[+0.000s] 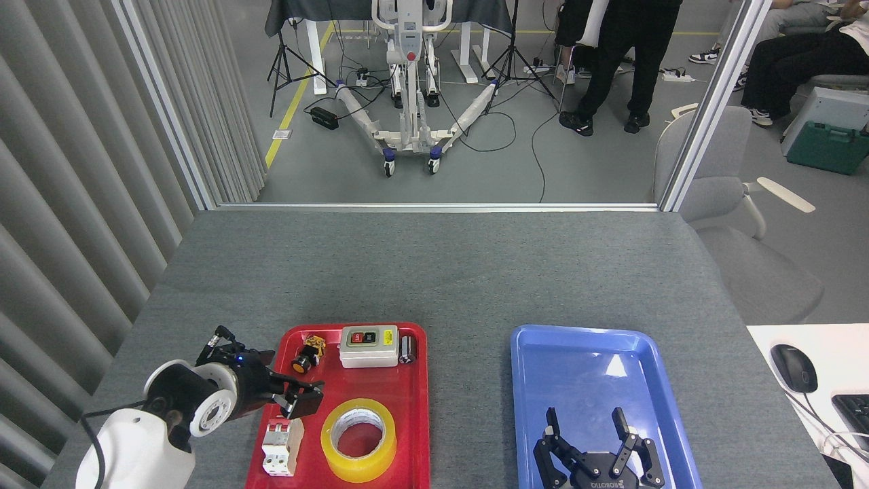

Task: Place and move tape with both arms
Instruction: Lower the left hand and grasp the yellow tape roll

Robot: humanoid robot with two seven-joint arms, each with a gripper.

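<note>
On grey table [434, 272], two trays

Left claw [299, 399] seen side-on — opening unclear; right claw [589, 435] base cut off below.

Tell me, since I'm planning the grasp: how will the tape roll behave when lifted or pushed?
The tape lies flat in the red tray, so it will probably slide, not roll. Its thick wound band looks stiff. The glossy side may be slippery; gripping through the big hole seems safer.

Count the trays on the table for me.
2: a red tray at front left holding the tape and small electrical parts, and a blue tray at front right, bare.
</note>
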